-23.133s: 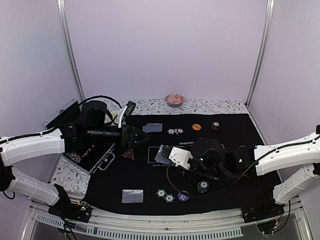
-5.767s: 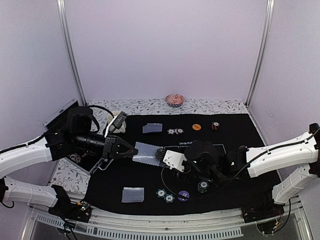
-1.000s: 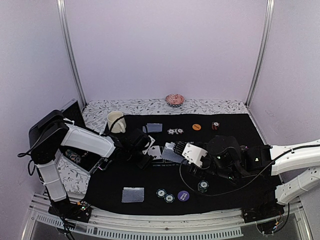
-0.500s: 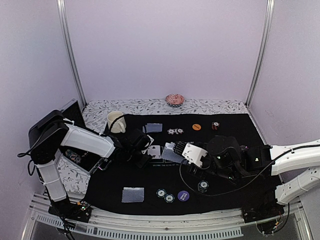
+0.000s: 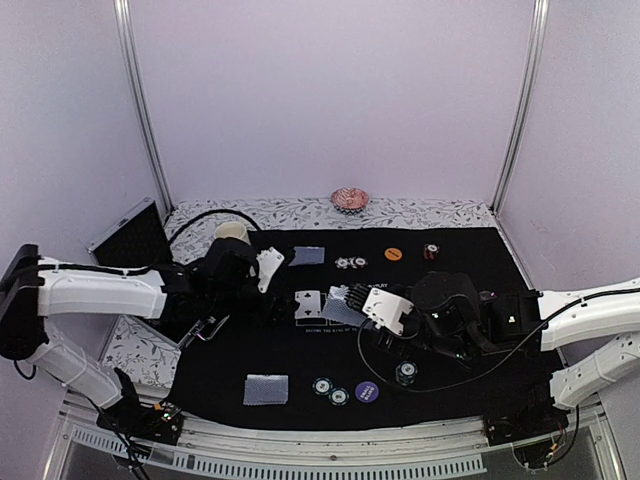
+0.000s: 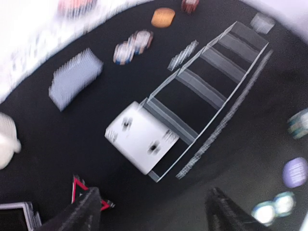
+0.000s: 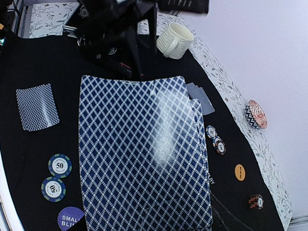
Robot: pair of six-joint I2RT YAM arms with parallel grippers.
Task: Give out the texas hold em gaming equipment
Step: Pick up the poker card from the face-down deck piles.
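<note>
1. Playing cards (image 5: 343,303), a blue-backed deck, sit clamped in the right gripper (image 5: 354,300) above the middle of the black mat (image 5: 470,260) in the top view. A face-up card (image 5: 308,304) lies flat on the mat just left of the deck, with the left gripper (image 5: 272,298) near its other side.
2. The left wrist view is blurred. The left gripper (image 6: 154,216) stands open, its fingers (image 6: 86,214) spread with nothing between them. The face-up card (image 6: 139,142) lies ahead at the end of a printed row of boxes. A red triangle (image 6: 79,188) lies by one finger.
3. In the right wrist view the deck (image 7: 144,154) fills the lower middle of the frame and hides the fingers holding it. Around it lie a face-down card (image 7: 37,107), several chips (image 7: 60,165), a purple button (image 7: 71,217), an orange button (image 7: 239,172) and a cream mug (image 7: 174,41).
</note>
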